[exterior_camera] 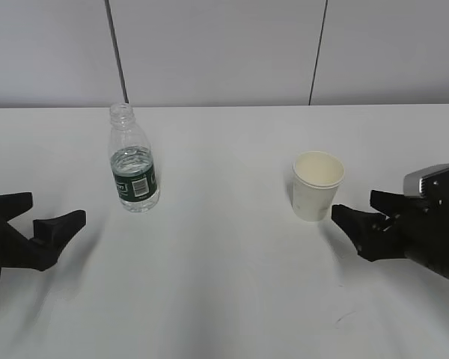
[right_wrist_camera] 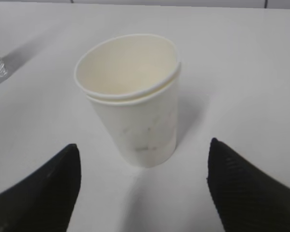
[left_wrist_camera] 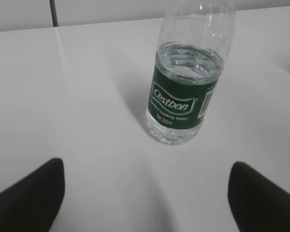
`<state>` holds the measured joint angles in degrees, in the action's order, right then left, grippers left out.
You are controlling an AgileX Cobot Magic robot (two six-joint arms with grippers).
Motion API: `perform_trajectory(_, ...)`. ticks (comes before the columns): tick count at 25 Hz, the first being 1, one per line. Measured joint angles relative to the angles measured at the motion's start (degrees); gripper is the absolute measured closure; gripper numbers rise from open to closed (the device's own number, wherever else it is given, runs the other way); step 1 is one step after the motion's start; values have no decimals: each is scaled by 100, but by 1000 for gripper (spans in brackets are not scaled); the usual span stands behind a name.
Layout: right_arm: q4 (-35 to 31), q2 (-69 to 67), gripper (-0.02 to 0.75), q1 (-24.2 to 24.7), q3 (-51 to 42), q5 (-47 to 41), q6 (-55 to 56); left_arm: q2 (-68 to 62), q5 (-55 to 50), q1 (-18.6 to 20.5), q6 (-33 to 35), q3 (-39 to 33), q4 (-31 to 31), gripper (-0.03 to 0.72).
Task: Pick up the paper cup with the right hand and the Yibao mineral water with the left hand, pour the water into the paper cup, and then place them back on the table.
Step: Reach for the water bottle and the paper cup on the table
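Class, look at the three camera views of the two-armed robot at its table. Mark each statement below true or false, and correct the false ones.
1. The water bottle stands upright with no cap. True.
2. The paper cup lies on its side. False: it stands upright, mouth up.
3. The right pincer is open, with the cup ahead of its gap and not gripped. True.
4. The left pincer is closed on the bottle. False: it is open and clear of the bottle.
5. The bottle is full to the neck. False: water reaches only about the top of the green label.
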<state>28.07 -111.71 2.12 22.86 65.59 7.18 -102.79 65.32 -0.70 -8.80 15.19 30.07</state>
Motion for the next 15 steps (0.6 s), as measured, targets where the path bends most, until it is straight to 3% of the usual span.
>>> perform_trajectory(15,276,-967,102,-37,1062,11,-85,0,5,0,44,0,0,91)
